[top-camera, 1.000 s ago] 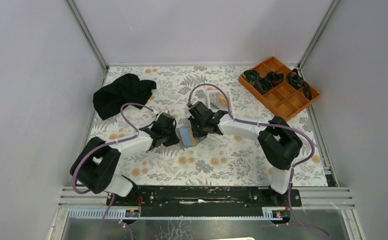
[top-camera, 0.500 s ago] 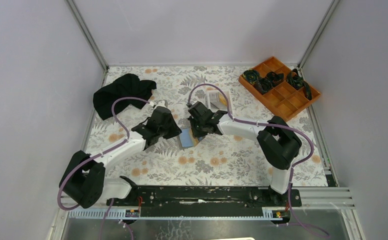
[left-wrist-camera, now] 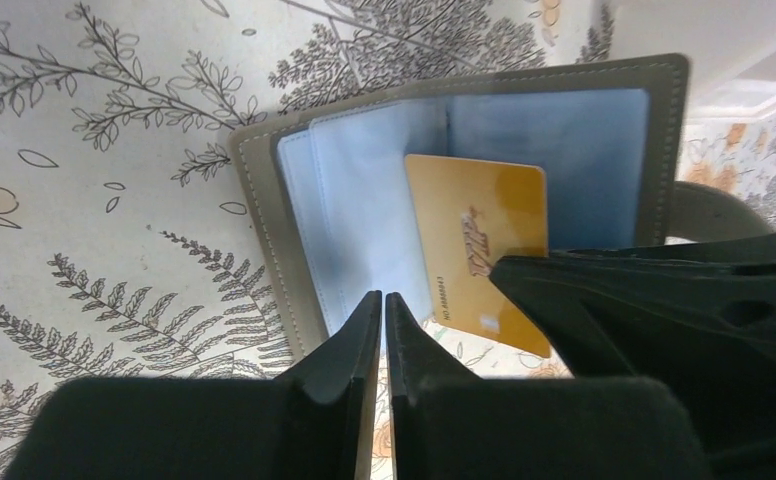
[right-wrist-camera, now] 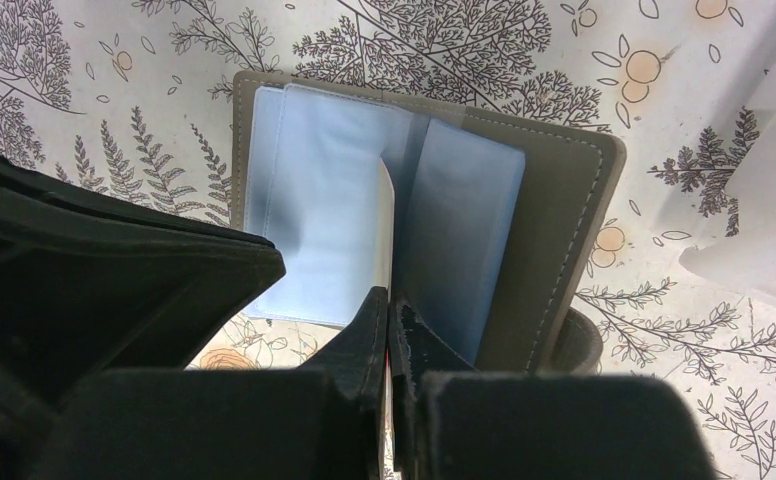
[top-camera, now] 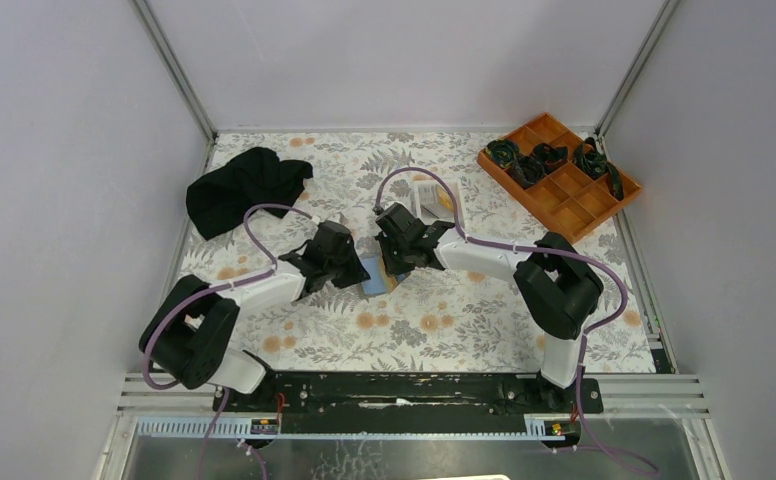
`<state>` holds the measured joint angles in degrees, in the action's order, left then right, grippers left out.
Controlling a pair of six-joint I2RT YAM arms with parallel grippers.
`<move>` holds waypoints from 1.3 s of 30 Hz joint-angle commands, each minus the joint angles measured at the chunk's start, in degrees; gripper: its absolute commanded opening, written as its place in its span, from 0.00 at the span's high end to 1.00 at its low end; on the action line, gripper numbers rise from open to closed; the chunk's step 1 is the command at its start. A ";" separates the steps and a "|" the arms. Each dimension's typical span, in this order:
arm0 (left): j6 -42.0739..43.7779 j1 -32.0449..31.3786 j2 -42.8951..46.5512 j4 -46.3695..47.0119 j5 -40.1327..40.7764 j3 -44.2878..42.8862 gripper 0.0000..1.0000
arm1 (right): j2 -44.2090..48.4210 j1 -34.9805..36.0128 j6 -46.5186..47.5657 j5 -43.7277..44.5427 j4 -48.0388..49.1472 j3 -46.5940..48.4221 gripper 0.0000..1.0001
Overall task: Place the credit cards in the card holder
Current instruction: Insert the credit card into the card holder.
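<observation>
The card holder (top-camera: 372, 272) lies open on the floral cloth between my two grippers, grey outside (left-wrist-camera: 264, 200) and pale blue inside (right-wrist-camera: 464, 230). My right gripper (right-wrist-camera: 392, 300) is shut on an orange-gold credit card (left-wrist-camera: 474, 240). In the right wrist view the card is edge-on, a thin pale line (right-wrist-camera: 388, 220) standing between two blue sleeves. My left gripper (left-wrist-camera: 384, 297) has its jaws almost together, pinched at the lower edge of a blue sleeve (left-wrist-camera: 364, 220). From above, the left gripper (top-camera: 352, 268) and the right gripper (top-camera: 396, 262) flank the holder. Other cards show in the white tray behind the right gripper.
A black cloth (top-camera: 244, 188) lies at the back left. An orange compartment tray (top-camera: 574, 205) with black items sits at the back right. A white tray (top-camera: 432, 197) stands just behind the right gripper, its wall also at the right edge of the right wrist view (right-wrist-camera: 764, 200).
Half a second ago the left arm stretched farther out and the holder tilted. Now the arm has drawn back to the holder's left side. The right gripper has stayed put with the card.
</observation>
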<state>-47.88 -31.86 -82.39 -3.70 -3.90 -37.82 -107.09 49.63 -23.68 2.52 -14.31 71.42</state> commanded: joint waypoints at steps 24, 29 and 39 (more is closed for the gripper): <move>0.55 -0.65 -6.78 -1.86 1.97 1.32 0.96 | 1.00 -4.61 -1.80 -1.50 -0.95 -1.03 1.00; 1.19 -0.70 -6.26 -4.62 3.51 0.95 0.96 | 0.47 -6.64 -2.52 -3.63 0.05 -1.38 1.00; 1.29 -0.62 -6.13 -8.98 5.20 -0.07 0.97 | -0.71 -8.30 -4.00 -7.61 3.07 -3.38 1.00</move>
<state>-48.47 -32.42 -87.37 -3.18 -3.14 -37.93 -107.09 42.87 -27.44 -4.73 -11.73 69.95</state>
